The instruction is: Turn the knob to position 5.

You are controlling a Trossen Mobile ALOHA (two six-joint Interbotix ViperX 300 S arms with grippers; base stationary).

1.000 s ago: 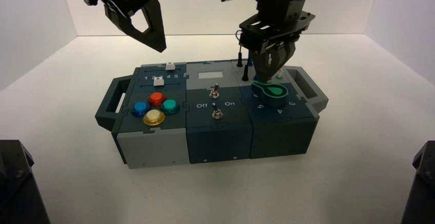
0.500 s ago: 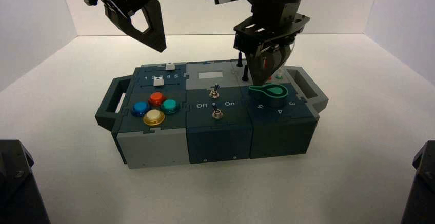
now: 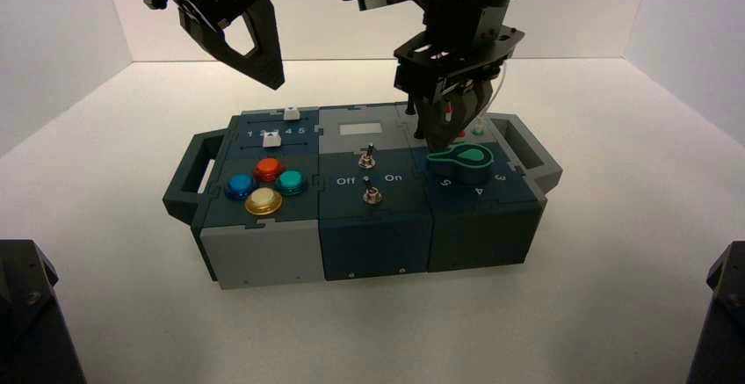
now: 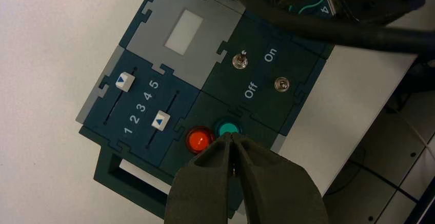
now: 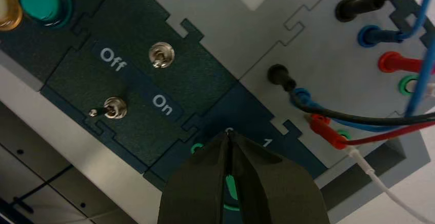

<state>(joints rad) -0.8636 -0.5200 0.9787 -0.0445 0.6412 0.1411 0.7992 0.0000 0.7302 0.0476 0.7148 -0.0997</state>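
The knob (image 3: pixel 463 161) sits on the dark blue-grey panel at the right end of the box (image 3: pixel 264 261), in front of the plugged-in wires (image 5: pixel 359 119). In the high view its long axis runs roughly across the box, with the narrow teardrop tip toward the box's middle and the round end toward the right handle. The tip lies just above the numeral 5 (image 3: pixel 447 183) in the curved arc of white digits; whether it sits exactly on that mark cannot be told.

The right gripper (image 3: pixel 450 122) hangs just above and behind the knob, its fingertips against the narrow tip, with its jaws together, as the right wrist view shows (image 5: pixel 229 138), where the green of the knob peeks out beneath the fingertips. The left gripper (image 3: pixel 264 61) is parked high over the left rear of the box, above the sliders (image 4: pixel 160 121), its jaws likewise closed.

Compared with one second ago, the right gripper has stayed at the knob and moved a little left and toward the front of the box. The knob's tip has swung a little farther round toward the middle of the box. The left arm has not moved.
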